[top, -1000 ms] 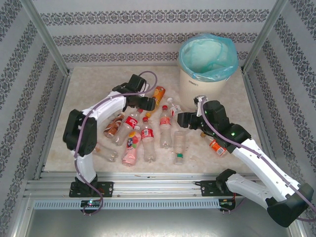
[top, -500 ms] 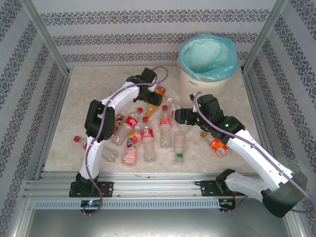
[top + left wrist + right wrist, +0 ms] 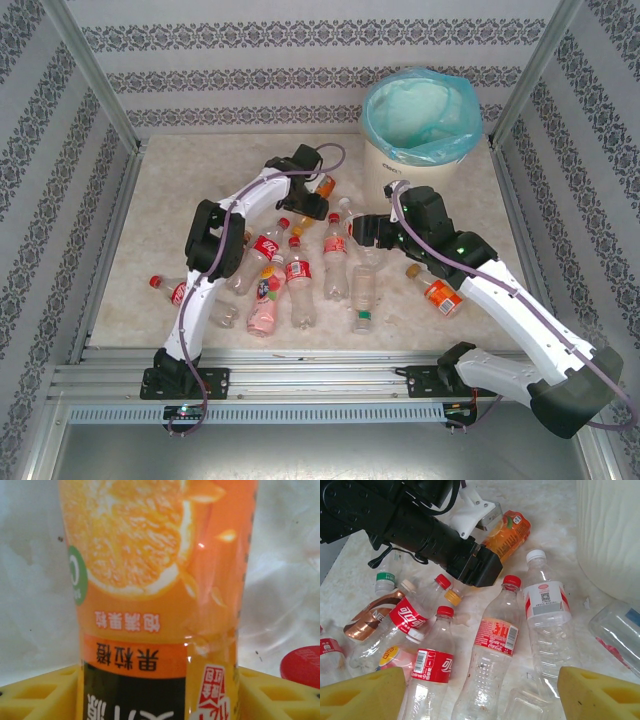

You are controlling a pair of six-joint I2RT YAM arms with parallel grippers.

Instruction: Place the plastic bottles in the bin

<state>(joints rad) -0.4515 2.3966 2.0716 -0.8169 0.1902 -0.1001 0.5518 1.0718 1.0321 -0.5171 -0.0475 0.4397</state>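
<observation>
An orange juice bottle [image 3: 155, 580] lies on the table by the foot of the bin [image 3: 400, 170]. My left gripper [image 3: 159, 695] is closing on it, a yellow pad [image 3: 40, 692] at each side. In the top view the left gripper [image 3: 310, 195] is at the far end of the pile of plastic bottles [image 3: 300, 270]. My right gripper [image 3: 362, 232] hangs open above the pile. Between its pads [image 3: 600, 692] lies a clear bottle with a red cap [image 3: 492, 655], untouched. Beside that one is a white-capped bottle [image 3: 547, 610].
The bin's white wall [image 3: 610, 535] stands close beyond the right gripper. An orange-labelled bottle [image 3: 440, 297] lies under the right arm. One red-capped bottle [image 3: 170, 290] lies apart at the left. The left arm [image 3: 420, 527] stretches over the pile.
The left arm has reached farther toward the bin and its jaws have closed in on the orange bottle. The right gripper has drifted slightly up and left over the pile.
</observation>
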